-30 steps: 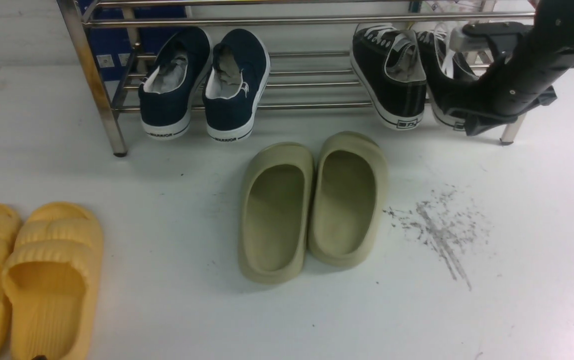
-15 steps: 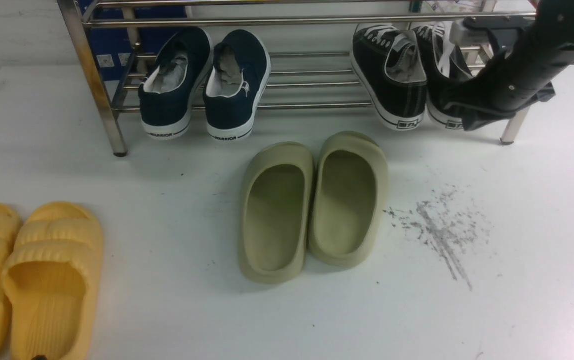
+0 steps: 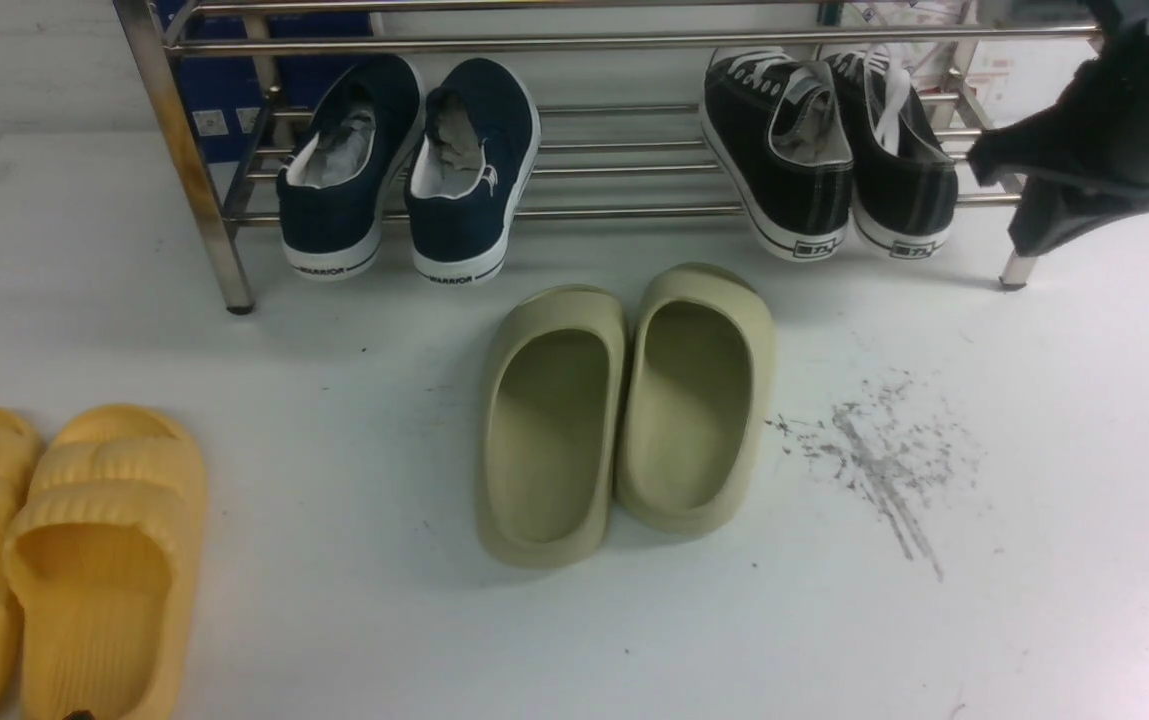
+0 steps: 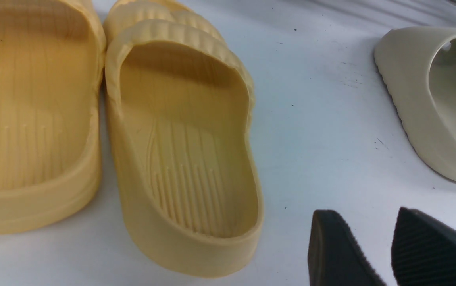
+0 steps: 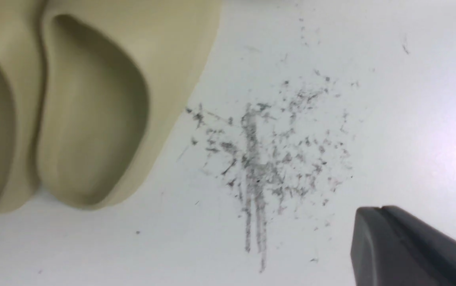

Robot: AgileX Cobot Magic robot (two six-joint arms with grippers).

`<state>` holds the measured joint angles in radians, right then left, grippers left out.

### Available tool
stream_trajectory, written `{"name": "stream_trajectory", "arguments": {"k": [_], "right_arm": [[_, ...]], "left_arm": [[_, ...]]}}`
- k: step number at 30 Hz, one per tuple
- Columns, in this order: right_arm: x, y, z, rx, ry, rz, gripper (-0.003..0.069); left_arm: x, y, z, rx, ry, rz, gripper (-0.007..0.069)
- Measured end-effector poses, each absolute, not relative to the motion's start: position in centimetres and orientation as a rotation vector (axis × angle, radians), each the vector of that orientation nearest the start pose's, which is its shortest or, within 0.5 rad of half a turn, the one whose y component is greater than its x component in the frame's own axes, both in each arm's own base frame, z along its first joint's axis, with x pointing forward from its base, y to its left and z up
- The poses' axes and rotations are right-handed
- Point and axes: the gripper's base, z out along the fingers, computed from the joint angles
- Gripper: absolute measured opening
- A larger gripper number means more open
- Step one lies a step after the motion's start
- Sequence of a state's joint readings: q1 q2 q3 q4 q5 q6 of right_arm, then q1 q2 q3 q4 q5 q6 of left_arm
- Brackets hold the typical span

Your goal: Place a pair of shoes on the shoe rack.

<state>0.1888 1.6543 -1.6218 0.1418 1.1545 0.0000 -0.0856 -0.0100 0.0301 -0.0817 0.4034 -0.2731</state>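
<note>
At the far right of the front view, the right end effector [image 3: 1019, 215] hangs beside the right end of the shoe rack [image 3: 574, 42], clear of the shoes and holding nothing. Its wrist camera shows only one dark fingertip [image 5: 406, 246] over the white desk [image 5: 390, 99], above a patch of grey scuff marks [image 5: 263, 155], and the gripper is clenched.

Just to its left, apart from it, the pair of shoes [image 3: 829, 150] sits side by side on the rack's lower bars, toes pointing in and labelled heels hanging over the front bar. Farther left on the same shelf rest the navy slip-ons [image 3: 409, 165]. In front of the rack, the olive slides [image 3: 624, 410] lie together on the desk.

The left end effector [image 4: 374, 250] appears only in its own wrist view, its two dark fingers parted with a gap between them and nothing held, near the yellow slides [image 4: 180, 143].
</note>
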Motion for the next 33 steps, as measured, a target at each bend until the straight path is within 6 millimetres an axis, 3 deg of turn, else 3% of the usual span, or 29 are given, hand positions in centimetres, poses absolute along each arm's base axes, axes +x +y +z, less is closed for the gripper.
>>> {"name": "stream_trajectory", "arguments": {"k": [4, 5, 8, 14, 19, 28, 32, 33], "right_arm": [[29.4, 8.4, 37.1, -0.252, 2.511, 0.282, 0.0026], [29.0, 8.4, 37.5, -0.251, 2.484, 0.285, 0.0026], [25.8, 7.9, 36.7, -0.261, 2.364, 0.306, -0.0001], [22.0, 7.0, 36.0, -0.244, 2.293, 0.324, -0.0004], [20.4, 6.6, 35.4, -0.251, 2.319, 0.324, -0.0003], [20.1, 6.1, 34.7, -0.350, 2.371, 0.231, 0.0000], [18.7, 4.6, 35.4, -0.332, 2.294, 0.160, 0.0001], [17.4, 3.5, 36.0, -0.280, 2.220, 0.137, 0.0002]], "left_arm": [[5.1, -0.7, 16.8, -0.230, 1.905, -0.324, 0.0238], [5.1, -0.7, 16.8, -0.230, 1.905, -0.324, 0.0238], [5.1, -0.7, 16.8, -0.230, 1.905, -0.324, 0.0238], [5.1, -0.7, 16.8, -0.230, 1.905, -0.324, 0.0238], [5.1, -0.7, 16.8, -0.230, 1.905, -0.324, 0.0238], [5.1, -0.7, 16.8, -0.230, 1.905, -0.324, 0.0238], [5.1, -0.7, 16.8, -0.230, 1.905, -0.324, 0.0238], [5.1, -0.7, 16.8, -0.230, 1.904, -0.324, 0.0238]]}}
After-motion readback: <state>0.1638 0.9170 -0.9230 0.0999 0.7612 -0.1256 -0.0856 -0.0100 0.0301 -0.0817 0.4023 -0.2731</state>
